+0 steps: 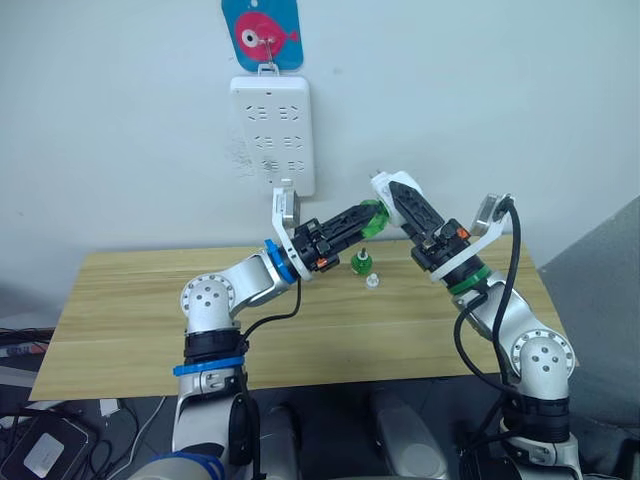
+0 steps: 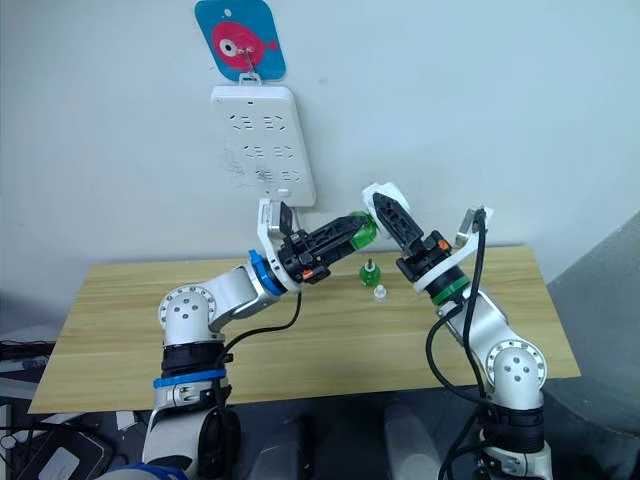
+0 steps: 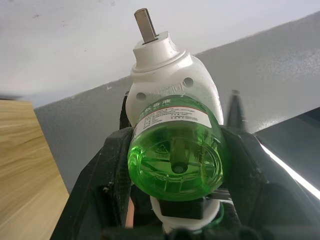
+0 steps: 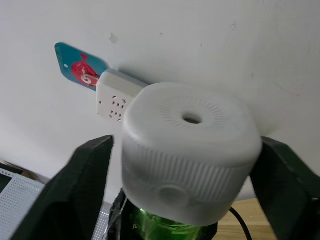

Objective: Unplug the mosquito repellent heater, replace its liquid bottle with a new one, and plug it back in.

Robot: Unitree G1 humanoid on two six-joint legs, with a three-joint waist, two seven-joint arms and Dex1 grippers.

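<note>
Above the table's middle, my two grippers meet. My right gripper (image 1: 392, 195) is closing on the white mosquito repellent heater (image 4: 190, 150), its round vent facing the wrist camera. My left gripper (image 1: 366, 222) is shut on a green liquid bottle (image 3: 175, 150) whose neck sits in the heater (image 3: 167, 75); a metal prong sticks out of the heater's far side. A second small green bottle (image 1: 362, 264) stands upright on the table below them, with a small white cap (image 1: 372, 282) beside it.
A white multi-socket power strip (image 1: 272, 135) hangs on the wall under a blue fish-print hook card (image 1: 262, 32), just above and left of the grippers. The wooden table (image 1: 130, 320) stretches out to both sides.
</note>
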